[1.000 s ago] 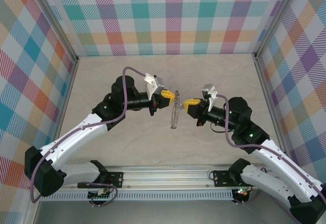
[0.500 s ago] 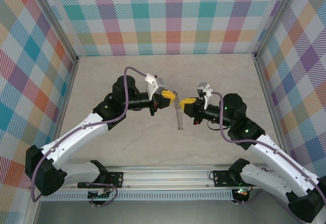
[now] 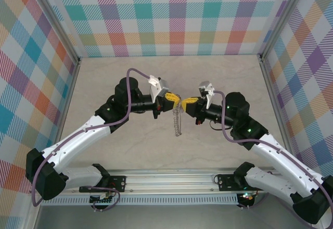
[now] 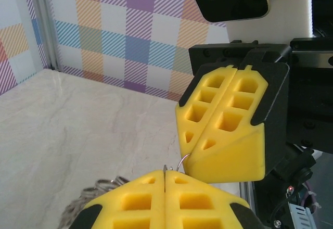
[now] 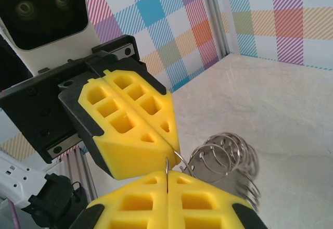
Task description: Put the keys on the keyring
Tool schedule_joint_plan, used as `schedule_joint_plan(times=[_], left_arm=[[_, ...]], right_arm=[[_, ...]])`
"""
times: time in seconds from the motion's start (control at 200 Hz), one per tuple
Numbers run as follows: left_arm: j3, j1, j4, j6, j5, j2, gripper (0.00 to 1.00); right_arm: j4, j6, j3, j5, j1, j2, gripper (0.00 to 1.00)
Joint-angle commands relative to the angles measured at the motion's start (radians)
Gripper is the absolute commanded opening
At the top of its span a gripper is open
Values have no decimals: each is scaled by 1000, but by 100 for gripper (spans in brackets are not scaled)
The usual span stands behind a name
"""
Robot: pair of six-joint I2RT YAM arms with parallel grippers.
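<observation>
The keyring (image 3: 177,122) hangs edge-on between the two grippers, above the table. Its small wire loops dangle below, seen in the left wrist view as the loops (image 4: 96,193) and in the right wrist view as a cluster of loops (image 5: 225,158). My left gripper (image 3: 173,102) is shut, with a thin sliver of the ring's metal in its seam (image 4: 164,179). My right gripper (image 3: 186,104) is tip to tip with it and also shut on a thin edge of the ring (image 5: 167,179). A curved wire runs between the two sets of yellow fingers. A tiny lilac tag shows just below the meeting fingertips.
The pale marbled table (image 3: 130,73) is boxed in by checked walls on three sides. A metal rail (image 3: 171,179) with the arm bases runs along the near edge. Both arms reach inward over the middle of the table.
My right gripper has moved left until its tips meet the left gripper's. The hanging ring has swung a little under them. The left arm has barely moved.
</observation>
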Motion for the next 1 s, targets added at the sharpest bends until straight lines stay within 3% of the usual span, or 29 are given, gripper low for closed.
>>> schedule_joint_plan(times=[0.0,0.46,0.995], left_arm=[[30,-17,38,9,37,-12,0],[6,-18,73,-7,37,-51,0],[-41,-17,207,-76,-25,-79,0]], right_arm=[[42,-30,37,18,-6,5,0],[0,-31,32,77,-30,15,0],[36,65,-13,-45,-70,25,0]])
